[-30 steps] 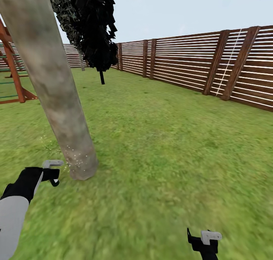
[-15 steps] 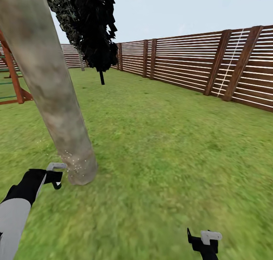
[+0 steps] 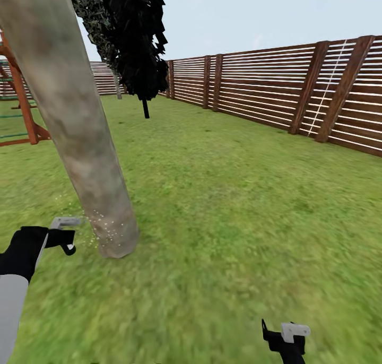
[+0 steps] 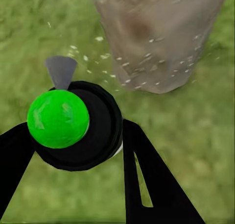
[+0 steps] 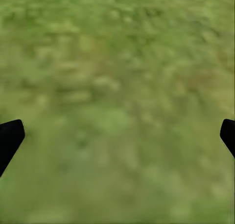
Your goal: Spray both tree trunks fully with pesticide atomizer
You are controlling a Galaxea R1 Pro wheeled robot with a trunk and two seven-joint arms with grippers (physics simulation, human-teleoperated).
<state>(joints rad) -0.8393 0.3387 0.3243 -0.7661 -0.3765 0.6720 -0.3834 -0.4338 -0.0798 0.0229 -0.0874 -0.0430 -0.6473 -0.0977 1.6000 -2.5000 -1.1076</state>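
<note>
One thick mottled grey-brown tree trunk [image 3: 74, 125] rises from the lawn [image 3: 223, 205] at the left of the head view and leans to the upper left. White pesticide specks [image 3: 104, 227] dot its base and drift beside it. My left gripper [image 3: 62, 237] is shut on the pesticide atomizer [image 3: 66, 222], just left of the trunk's base. The left wrist view shows the atomizer [image 4: 58, 118] with a green ball top, black collar and grey nozzle aimed at the trunk [image 4: 156, 37], specks [image 4: 122, 67] in between. My right gripper [image 3: 285, 338] hangs open over grass [image 5: 117, 87]. The second thick tree is out of view.
A brown slat fence [image 3: 276, 93] runs along the right and far side. A red-brown wooden play frame [image 3: 21, 109] stands behind the trunk at the left. A thin-trunked tree with dark foliage [image 3: 139, 45] stands further back. Open lawn spreads to the right.
My left gripper, holding the atomizer, has pulled a little left and up, away from the trunk's base. The head view has shifted slightly. The right gripper has stayed put.
</note>
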